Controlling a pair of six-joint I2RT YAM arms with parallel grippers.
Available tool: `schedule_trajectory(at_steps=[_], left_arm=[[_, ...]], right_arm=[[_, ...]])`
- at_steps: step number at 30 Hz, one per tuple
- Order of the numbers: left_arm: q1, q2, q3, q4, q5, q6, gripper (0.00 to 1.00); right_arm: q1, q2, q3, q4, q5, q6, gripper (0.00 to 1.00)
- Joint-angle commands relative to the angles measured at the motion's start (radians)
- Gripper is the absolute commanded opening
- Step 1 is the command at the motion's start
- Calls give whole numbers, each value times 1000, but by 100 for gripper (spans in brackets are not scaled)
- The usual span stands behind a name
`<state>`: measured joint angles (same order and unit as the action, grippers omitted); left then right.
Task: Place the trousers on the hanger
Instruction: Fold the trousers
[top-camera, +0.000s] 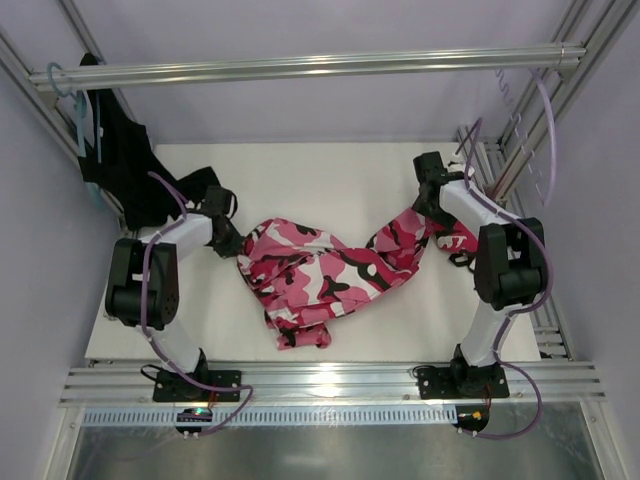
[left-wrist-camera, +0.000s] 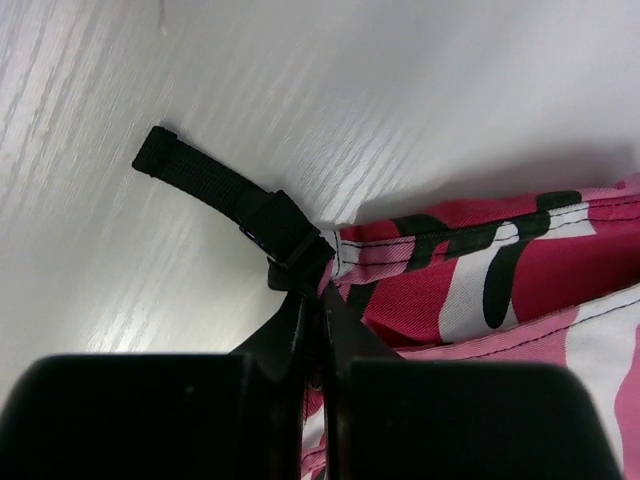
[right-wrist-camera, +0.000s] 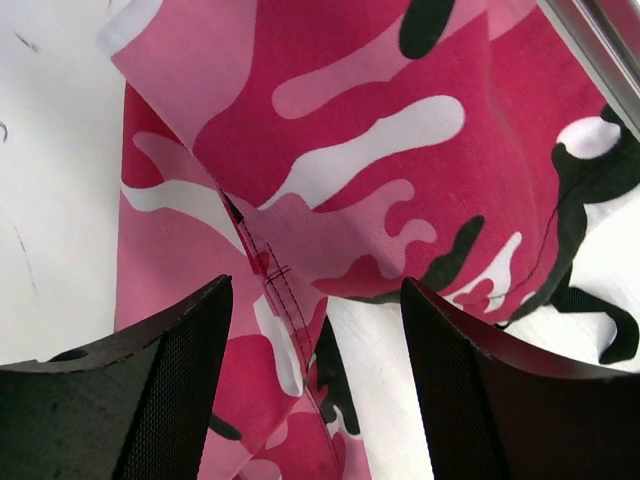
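One pair of camouflage trousers (top-camera: 320, 275)

Trousers (right-wrist-camera: 330, 150): camouflage print with pale pink ground, crimson fields, white blotches, black patches. Seam between right pincer (right-wrist-camera: 318, 290) fingers: pink, dark stitch lines.
Right pincer fingers: black, fine mesh texture on inner faces.
Left pincer (left-wrist-camera: 315, 315): plain black, matte.
Strap (left-wrist-camera: 215, 190) ahead-left of left pincer tips: plain black webbing.
Table (left-wrist-camera: 400, 90) beyond left pincer: white, faint grey wood grain.
Garment (top-camera: 130, 170) far left of left pincer: plain black.
Cables (top-camera: 150, 290) behind both pincers: purple.
Rail (top-camera: 300, 68) far beyond both pincers: silver metal.
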<state>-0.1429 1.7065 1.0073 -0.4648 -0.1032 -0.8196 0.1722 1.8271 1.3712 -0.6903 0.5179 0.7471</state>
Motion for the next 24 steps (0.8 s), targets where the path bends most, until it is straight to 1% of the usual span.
schedule_trajectory(at_steps=[1, 2, 4, 5, 6, 7, 8, 9, 10, 11, 13, 14, 15, 19, 21, 22, 24], left_arm=[[11, 33, 77, -17, -4, 66, 0], [12, 30, 95, -27, -6, 77, 0], [11, 18, 132, -70, -30, 99, 0], [11, -1, 142, -83, -47, 103, 0], [11, -10, 154, -109, -64, 108, 0], [11, -21, 169, -126, -108, 120, 0], [12, -28, 198, -138, -131, 126, 0], [14, -48, 218, -170, -154, 135, 0], [16, -57, 234, -178, -177, 151, 0], [23, -64, 266, -186, -200, 160, 0], [31, -74, 296, -219, -217, 174, 0], [35, -76, 315, -230, -236, 184, 0], [40, -77, 335, -238, -239, 191, 0], [51, -61, 384, -259, -228, 220, 0], [57, -47, 408, -293, -221, 226, 0], [58, -41, 419, -301, -220, 229, 0], [58, -48, 413, -295, -210, 238, 0]], right_arm=[[0, 20, -10, 95, 5, -129, 71], [0, 29, -11, 91, 25, -133, 70], [-13, 47, -4, 72, 59, -147, 50], [-16, 46, 3, 60, 103, -155, 40], [-13, 43, 12, 36, 146, -158, 28], [-10, 31, 20, -16, 180, -160, 4], [1, -4, 40, -49, 250, -160, 4], [7, -35, 46, -78, 275, -160, 4], [16, -66, 52, -144, 304, -150, 4], [26, -142, 49, -170, 324, -135, 4], [41, -215, 43, -239, 364, -127, 4], [43, -288, 48, -259, 370, -127, 4], [39, -317, 54, -279, 411, -130, 4], [35, -449, 124, -429, 490, -126, 4], [18, -492, 140, -477, 501, -108, 4], [-22, -527, 141, -539, 482, -47, 4], [-43, -578, 109, -539, 403, -15, 4]])
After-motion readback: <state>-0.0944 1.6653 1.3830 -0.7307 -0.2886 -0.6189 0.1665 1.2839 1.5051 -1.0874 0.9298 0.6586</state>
